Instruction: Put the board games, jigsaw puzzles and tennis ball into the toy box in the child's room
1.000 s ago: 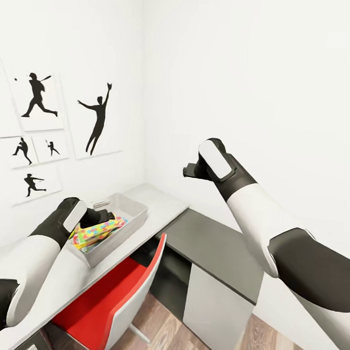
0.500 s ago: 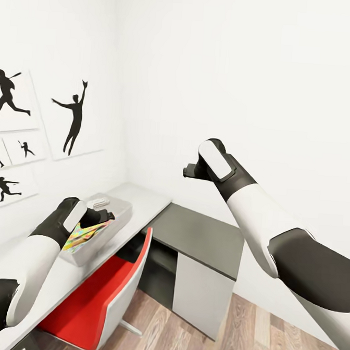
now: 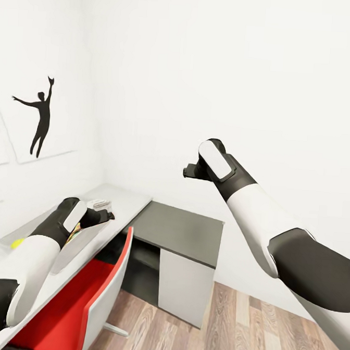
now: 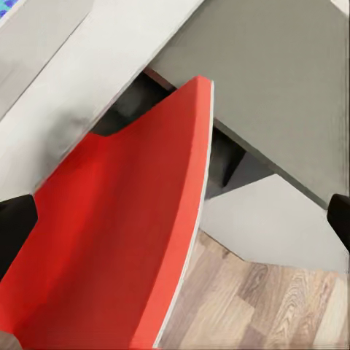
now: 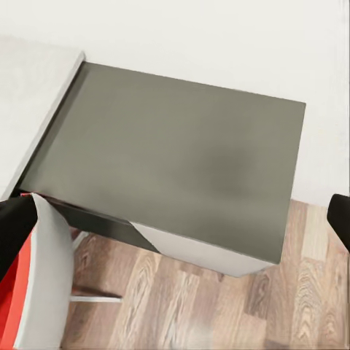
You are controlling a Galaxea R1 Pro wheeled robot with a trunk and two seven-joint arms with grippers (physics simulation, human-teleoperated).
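White walls closed off the corner you were facing, with a black silhouette picture (image 3: 39,114) of a reaching player hanging at the far left. Below it ran the table (image 3: 118,200), its pale grey top leading to the lower dark grey section (image 3: 179,232) in the corner. At the left edge of that pale top you had the tennis ball (image 3: 16,243), a small yellow-green spot just beside your left forearm. The toy box (image 3: 79,241) sat on the pale top under your left gripper (image 3: 103,215), mostly hidden by the arm, with a sliver of colourful print showing at the wrist. Your left wrist camera showed the two dark fingertips (image 4: 16,226) spread wide apart with nothing between them, above the red chair (image 4: 124,240) tucked against the table. Further right, your right gripper (image 3: 192,171) hung raised in front of the wall, well apart from the table. Its jaws were likewise spread and empty over the dark section (image 5: 182,160) and the wood-plank floor (image 3: 237,325).
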